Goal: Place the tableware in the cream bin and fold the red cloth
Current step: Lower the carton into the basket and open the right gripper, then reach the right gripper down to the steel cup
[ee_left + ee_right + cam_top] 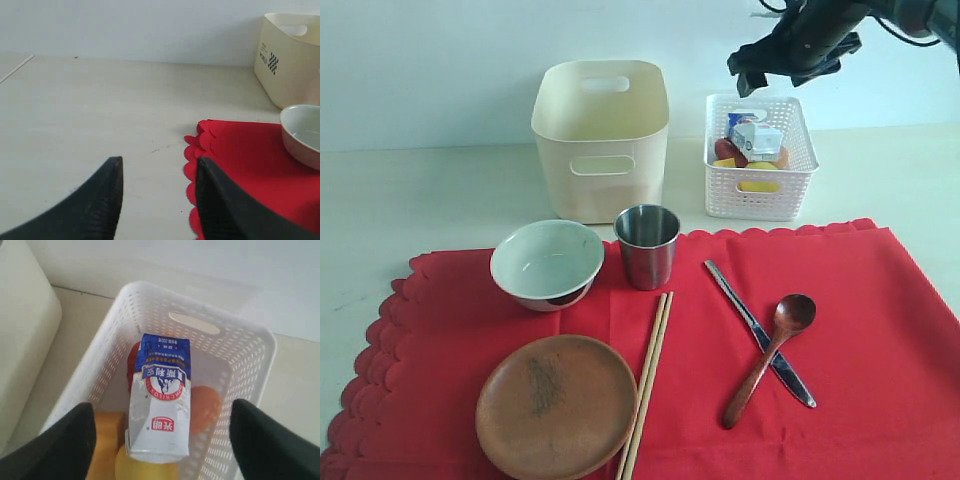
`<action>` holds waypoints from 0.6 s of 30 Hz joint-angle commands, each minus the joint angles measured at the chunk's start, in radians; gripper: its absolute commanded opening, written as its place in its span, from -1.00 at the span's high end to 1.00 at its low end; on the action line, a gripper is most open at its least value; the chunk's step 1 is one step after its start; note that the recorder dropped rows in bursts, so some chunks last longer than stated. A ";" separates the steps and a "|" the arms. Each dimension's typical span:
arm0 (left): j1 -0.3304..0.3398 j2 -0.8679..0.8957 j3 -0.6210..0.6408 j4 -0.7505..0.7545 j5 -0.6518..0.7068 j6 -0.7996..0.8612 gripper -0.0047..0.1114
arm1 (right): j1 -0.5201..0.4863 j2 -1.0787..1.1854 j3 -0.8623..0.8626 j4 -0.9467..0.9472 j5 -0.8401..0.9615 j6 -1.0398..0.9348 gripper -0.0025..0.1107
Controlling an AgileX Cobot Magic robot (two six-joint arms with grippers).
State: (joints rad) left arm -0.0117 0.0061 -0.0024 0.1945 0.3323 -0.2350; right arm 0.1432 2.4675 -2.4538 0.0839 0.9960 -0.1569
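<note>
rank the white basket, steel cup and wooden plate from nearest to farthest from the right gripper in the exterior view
1. white lattice basket: back right, just below the right gripper, which hangs over it.
2. steel cup: near the middle, at the back edge of the red cloth.
3. round wooden plate: front left on the cloth, across the scene from the gripper.

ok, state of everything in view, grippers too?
red scalloped cloth: spread, unfolded
cream plastic bin: upright, nothing seen inside
pale white-green bowl: upright on cloth, empty
steel cup: upright on cloth
round brown wooden plate: flat on cloth
wooden chopsticks: lying beside plate
silver knife: lying on cloth
dark wooden spoon: lying across knife
white lattice basket: milk carton on top
left gripper: open, empty
right gripper: open, over basket
</note>
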 commanded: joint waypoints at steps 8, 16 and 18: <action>0.003 -0.006 0.002 0.001 -0.006 -0.005 0.14 | -0.003 -0.093 -0.006 -0.014 0.220 0.055 0.57; 0.003 -0.006 0.002 0.001 -0.006 -0.005 0.14 | -0.003 -0.149 0.006 -0.002 0.225 0.081 0.63; 0.003 -0.006 0.002 0.001 -0.006 -0.005 0.14 | -0.003 -0.172 0.025 0.010 0.225 0.081 0.63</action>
State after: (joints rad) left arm -0.0117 0.0061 -0.0024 0.1945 0.3323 -0.2350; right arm 0.1432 2.3393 -2.4464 0.0795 1.2191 -0.0833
